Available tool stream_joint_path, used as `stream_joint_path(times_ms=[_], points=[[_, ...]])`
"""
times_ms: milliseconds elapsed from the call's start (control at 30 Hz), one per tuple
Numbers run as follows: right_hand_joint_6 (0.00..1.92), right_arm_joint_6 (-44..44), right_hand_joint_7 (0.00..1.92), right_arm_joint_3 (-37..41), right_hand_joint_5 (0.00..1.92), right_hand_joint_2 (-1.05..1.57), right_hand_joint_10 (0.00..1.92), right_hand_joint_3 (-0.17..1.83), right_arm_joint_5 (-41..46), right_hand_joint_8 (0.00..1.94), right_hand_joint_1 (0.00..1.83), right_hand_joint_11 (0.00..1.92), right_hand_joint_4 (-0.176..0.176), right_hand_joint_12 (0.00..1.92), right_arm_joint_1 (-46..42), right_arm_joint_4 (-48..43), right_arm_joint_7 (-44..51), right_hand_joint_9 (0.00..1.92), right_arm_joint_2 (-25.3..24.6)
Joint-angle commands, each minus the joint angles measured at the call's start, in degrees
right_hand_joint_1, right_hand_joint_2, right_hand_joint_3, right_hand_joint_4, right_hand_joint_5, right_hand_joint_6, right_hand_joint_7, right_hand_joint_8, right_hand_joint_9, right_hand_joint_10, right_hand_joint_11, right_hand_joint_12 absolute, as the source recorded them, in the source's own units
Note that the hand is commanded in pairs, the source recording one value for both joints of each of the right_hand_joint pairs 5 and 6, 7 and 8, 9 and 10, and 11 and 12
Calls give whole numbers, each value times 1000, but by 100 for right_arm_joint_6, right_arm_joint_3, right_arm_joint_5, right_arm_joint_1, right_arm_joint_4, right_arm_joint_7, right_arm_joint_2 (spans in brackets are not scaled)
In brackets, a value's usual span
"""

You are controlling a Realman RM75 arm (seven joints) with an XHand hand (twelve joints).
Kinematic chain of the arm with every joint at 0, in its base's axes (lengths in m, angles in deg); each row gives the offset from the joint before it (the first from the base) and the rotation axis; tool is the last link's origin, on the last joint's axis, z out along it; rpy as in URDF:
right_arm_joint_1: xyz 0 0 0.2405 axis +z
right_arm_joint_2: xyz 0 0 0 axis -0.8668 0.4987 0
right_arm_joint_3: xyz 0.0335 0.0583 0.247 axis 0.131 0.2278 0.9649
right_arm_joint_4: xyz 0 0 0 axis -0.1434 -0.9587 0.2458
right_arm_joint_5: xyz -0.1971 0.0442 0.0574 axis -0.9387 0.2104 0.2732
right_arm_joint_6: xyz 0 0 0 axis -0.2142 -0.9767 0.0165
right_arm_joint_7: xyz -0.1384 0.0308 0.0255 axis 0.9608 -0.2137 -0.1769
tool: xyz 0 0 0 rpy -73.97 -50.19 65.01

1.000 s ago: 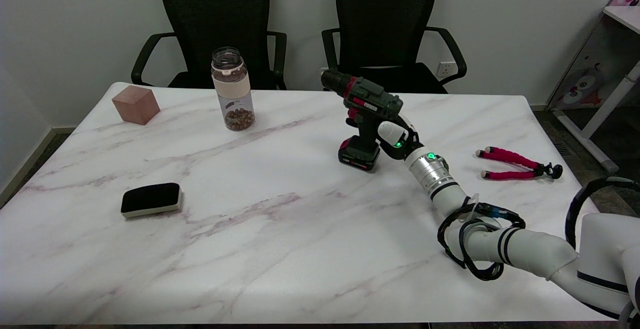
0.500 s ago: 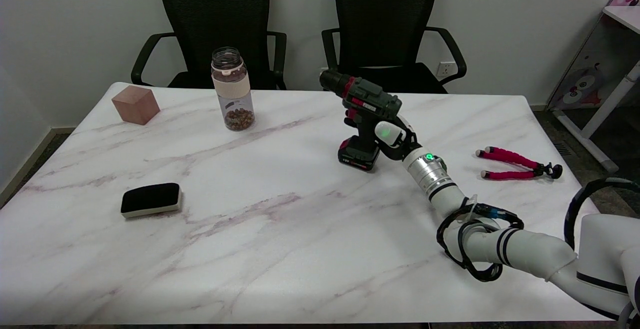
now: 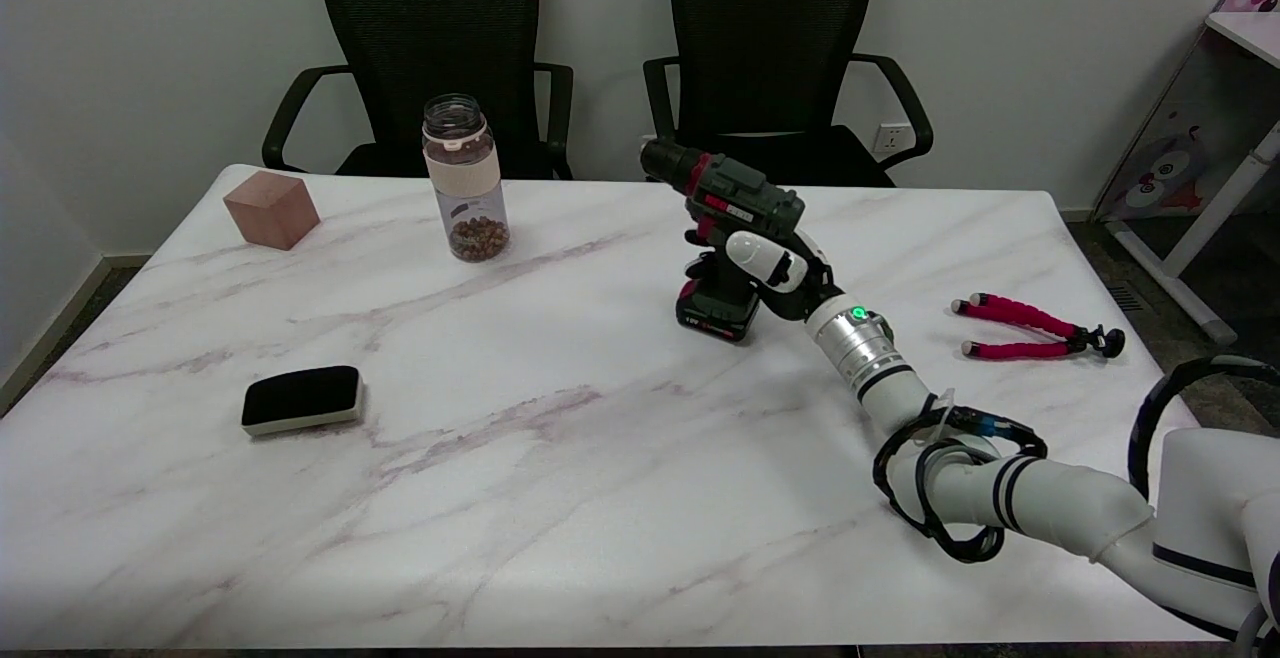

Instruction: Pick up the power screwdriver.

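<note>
Centrally on the marble table (image 3: 560, 498), the screwdriver (image 3: 728, 238) stands upright on its battery base, chuck pointing toward the picture's upper left. Its body is dark green with red trim; the base still rests on the tabletop.

Right hand (image 3: 775, 268): reaching in from the lower right, it sits against the grip of the screwdriver, just below the motor housing. One white finger (image 3: 752, 253) lies curled across the front of the grip. The other fingers are hidden behind the tool and the palm, so whether they are fully wrapped round the grip cannot be told. A green light shows on the wrist.

Other items on the table:
- jar (image 3: 464, 178), clear with a pale band, holding brown contents at its bottom, far side, left of the screwdriver and well apart from it;
- cube (image 3: 271, 209), reddish-brown, near the far left corner;
- eraser (image 3: 301, 399), black on a white base, near the left edge;
- tripod (image 3: 1030, 327), small, with pink legs, lying flat to the right of the arm.

Behind the table stand two black chairs (image 3: 770, 48).
</note>
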Motion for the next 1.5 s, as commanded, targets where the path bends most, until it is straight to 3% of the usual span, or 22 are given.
stream_joint_path(times_ms=[33,267,667,1000,1500], points=[[498,108,498,63,498,-82,597,601,10,498,929,940,150,940,24,-30,0,597,-6],[555,183,555,71,555,-42,665,635,10,555,934,1066,152,1066,54,-39,0,665,-15],[635,333,635,126,635,133,1317,754,19,635,959,1202,157,1202,104,-56,0,1317,-23],[705,415,705,171,705,258,1603,782,19,705,937,1213,176,1213,131,-65,9,1603,-67],[858,477,858,195,858,305,1782,787,19,858,937,1251,176,1251,174,-65,9,1782,-102]])
